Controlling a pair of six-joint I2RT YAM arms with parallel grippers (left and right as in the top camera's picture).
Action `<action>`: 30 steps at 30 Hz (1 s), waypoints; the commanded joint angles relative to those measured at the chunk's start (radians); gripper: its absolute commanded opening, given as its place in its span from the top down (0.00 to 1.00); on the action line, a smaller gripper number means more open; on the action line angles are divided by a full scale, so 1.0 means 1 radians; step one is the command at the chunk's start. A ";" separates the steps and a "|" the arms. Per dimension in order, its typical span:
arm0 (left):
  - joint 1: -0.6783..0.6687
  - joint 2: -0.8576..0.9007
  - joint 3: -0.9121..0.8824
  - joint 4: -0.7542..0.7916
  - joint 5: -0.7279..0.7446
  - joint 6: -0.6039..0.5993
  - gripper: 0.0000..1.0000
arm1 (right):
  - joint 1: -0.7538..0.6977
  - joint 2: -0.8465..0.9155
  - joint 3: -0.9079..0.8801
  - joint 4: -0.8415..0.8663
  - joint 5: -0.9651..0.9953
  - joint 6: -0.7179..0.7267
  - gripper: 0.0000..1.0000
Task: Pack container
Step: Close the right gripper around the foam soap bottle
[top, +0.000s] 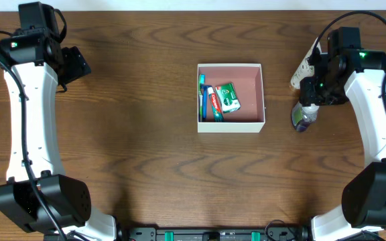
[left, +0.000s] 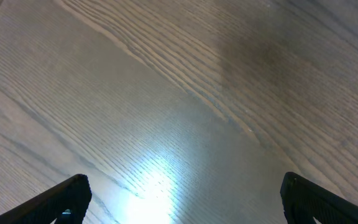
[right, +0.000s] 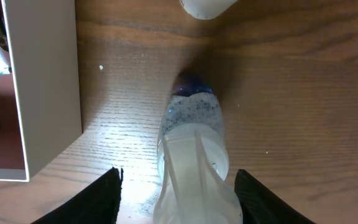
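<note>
From overhead, the square shallow container with thin white walls and a dusty pink interior (top: 246, 79) sits on the brown wood-grain desk (top: 146, 147) just right of centre. Packed against its left wall are a blue toothbrush (top: 202, 94), a red, white and blue toothpaste tube (top: 213, 104) and a small green packet (top: 228, 98); the right half of its floor is bare. The left tool (top: 79, 64) hangs over the far left corner of the desk, well apart from the container. The right tool (top: 308, 106) is beside the container's right wall, above a small translucent bottle with blue-speckled contents (top: 303, 120) that stands on the desk. A white rounded tube-like object (top: 305, 67) lies just beyond it. In the left wrist view, the left tool (left: 185, 179) has its two dark fingers (left: 67, 199) spread wide at the bottom corners, with only bare desk (left: 185, 81) and a patch of glare between them. In the right wrist view, the right tool (right: 178, 174) is spread with one finger (right: 101, 199) on each side of the translucent bottle (right: 194, 143), whose dark blue end (right: 193, 85) points away from the camera. There is a clear gap on the left side, and whether the right finger touches the bottle cannot be told. The container's white wall (right: 45, 87) stands just left of the bottle, and the rounded end of the white object (right: 205, 6) shows at the top edge.
</note>
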 commanded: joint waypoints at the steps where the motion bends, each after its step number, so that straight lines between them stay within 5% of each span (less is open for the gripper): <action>1: 0.002 0.002 -0.003 -0.002 -0.008 -0.005 0.02 | -0.006 0.009 -0.004 0.001 -0.002 -0.011 0.47; 21: 0.002 0.002 -0.003 -0.002 -0.008 -0.005 0.02 | -0.006 0.009 -0.010 -0.009 0.014 -0.011 0.48; 30: 0.002 0.002 -0.003 -0.002 -0.008 -0.005 0.02 | -0.006 0.009 -0.012 -0.009 0.017 -0.011 0.69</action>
